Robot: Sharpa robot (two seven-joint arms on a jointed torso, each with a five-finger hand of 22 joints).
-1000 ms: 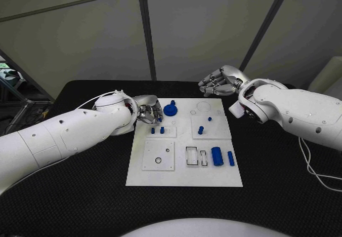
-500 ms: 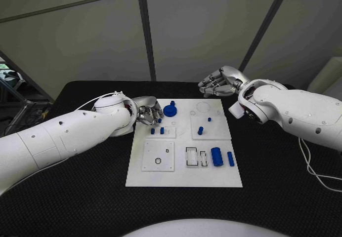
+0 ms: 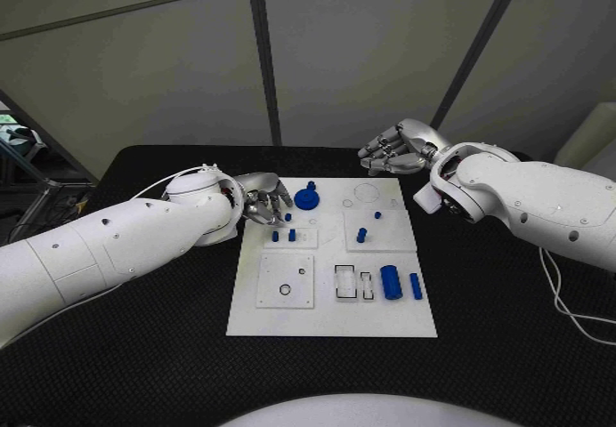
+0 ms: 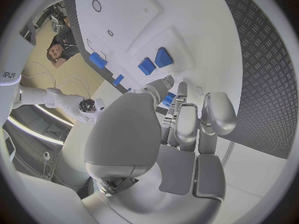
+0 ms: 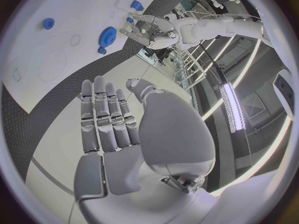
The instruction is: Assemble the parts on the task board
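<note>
The white task board (image 3: 331, 311) lies mid-table. At its far end stands a blue gear (image 3: 307, 197) (image 5: 109, 35). My left hand (image 3: 267, 206) (image 4: 181, 119) hovers over the board's far left corner, beside the gear, fingertips at a small blue part (image 3: 289, 216) (image 4: 166, 100). Whether it pinches that part is unclear. Two short blue pegs (image 3: 284, 236) (image 4: 154, 62) stand just nearer. My right hand (image 3: 395, 149) (image 5: 109, 119) hangs past the board's far right corner, fingers stretched out, holding nothing.
A blue peg (image 3: 360, 235) stands mid-board, a smaller one (image 3: 377, 214) behind it. A thick blue cylinder (image 3: 390, 281) and a thin blue rod (image 3: 416, 285) lie at the right beside empty slots. A square plate (image 3: 287, 280) with holes sits at the near left.
My left hand's fingers have shifted slightly by the gear. The right hand and the parts have stayed put.
</note>
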